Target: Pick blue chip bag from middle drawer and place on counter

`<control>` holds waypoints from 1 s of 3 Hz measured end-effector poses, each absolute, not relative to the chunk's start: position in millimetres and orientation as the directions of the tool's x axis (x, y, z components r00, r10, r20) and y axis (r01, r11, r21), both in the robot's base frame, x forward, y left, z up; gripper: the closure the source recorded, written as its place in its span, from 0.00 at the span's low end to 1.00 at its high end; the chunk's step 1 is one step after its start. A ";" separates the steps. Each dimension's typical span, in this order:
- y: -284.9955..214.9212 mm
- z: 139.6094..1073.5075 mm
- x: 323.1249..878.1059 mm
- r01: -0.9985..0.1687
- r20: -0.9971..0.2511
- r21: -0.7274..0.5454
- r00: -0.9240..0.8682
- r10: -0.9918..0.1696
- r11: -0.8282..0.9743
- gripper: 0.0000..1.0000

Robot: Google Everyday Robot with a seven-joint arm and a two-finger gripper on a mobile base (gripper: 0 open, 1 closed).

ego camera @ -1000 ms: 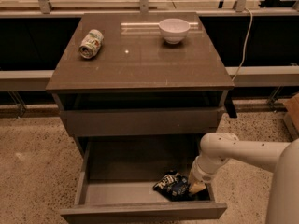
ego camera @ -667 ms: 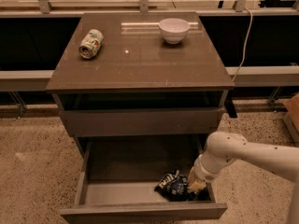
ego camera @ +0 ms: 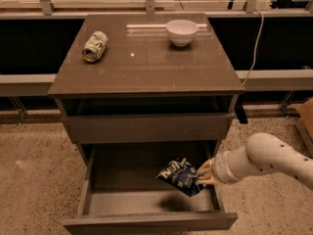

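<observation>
The fingers point(ego camera: 205, 169) of the gripper point(ego camera: 199, 174) are clamped on the right edge of the bag point(ego camera: 177, 175), inside the open drawer point(ego camera: 146, 222) and close to its right wall. The bag lies to the left of the fingers, toward the drawer's middle. Its long axis is tilted, running from its upper left corner down to the lower right, where the grip is. A dark shadow point(ego camera: 175, 202) on the drawer floor sits apart from the bag, so I judge the bag to be hanging clear of the floor rather than resting on it. The arm point(ego camera: 274, 158) reaches in from the right, over the drawer's right wall, so there is little room on that side. The open room is above the drawer's front half. Directly above the drawer's rear half the closed upper front point(ego camera: 146, 128) overhangs, and above that juts the front edge of the desk point(ego camera: 146, 67). The bag is already rising and need not come forward past the drawer's front rim, but it may catch on that overhang. Well above the drawer, the desk has a can point(ego camera: 95, 46) lying at its back left and a bowl point(ego camera: 181, 32) at its back right. Its front and middle look bare, which gives a plain landing area.
</observation>
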State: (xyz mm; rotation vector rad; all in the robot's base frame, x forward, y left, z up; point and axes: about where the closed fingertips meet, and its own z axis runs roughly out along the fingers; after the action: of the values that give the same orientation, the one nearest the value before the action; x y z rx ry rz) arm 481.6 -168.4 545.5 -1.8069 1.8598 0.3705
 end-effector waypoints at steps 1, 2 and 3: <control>-155.3 610.0 478.5 -0.956 -0.585 -0.288 0.132 -0.801 0.053 1.00; -141.7 658.0 468.9 -0.926 -0.593 -0.377 0.227 -0.773 0.017 1.00; -132.3 708.4 457.5 -0.887 -0.570 -0.460 0.321 -0.757 -0.030 1.00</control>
State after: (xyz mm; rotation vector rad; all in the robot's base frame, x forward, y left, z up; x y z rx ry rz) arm 457.5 -132.3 708.4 -1.8111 1.4654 0.2125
